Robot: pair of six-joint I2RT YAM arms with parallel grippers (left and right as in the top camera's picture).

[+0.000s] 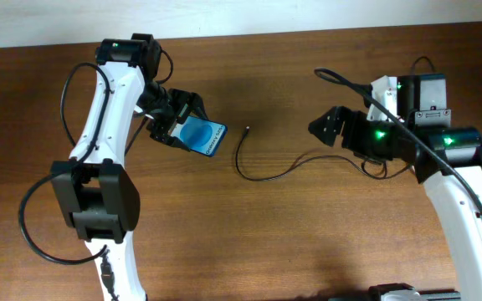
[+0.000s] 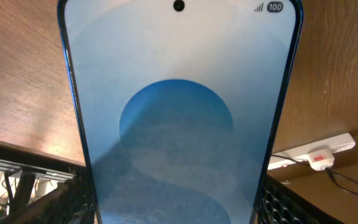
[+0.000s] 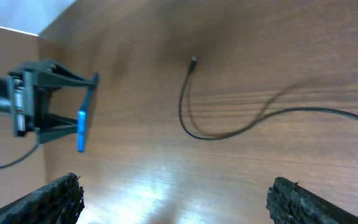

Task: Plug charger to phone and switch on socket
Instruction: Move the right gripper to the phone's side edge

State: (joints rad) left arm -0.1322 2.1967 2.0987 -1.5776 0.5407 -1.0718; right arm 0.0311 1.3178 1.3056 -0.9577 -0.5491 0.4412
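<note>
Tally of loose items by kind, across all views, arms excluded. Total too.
Slim blue-edged smartphone with blue screen, held in the left gripper: 1
Thin black charger cable, lying on the wooden table: 1
White oblong power strip, seen only in the left wrist view: 1
Total: 3

The brown wooden table (image 1: 291, 242) carries the thin black charger (image 1: 266, 179), looped near its centre. The white socket (image 2: 340, 142) lies on it too.
</note>
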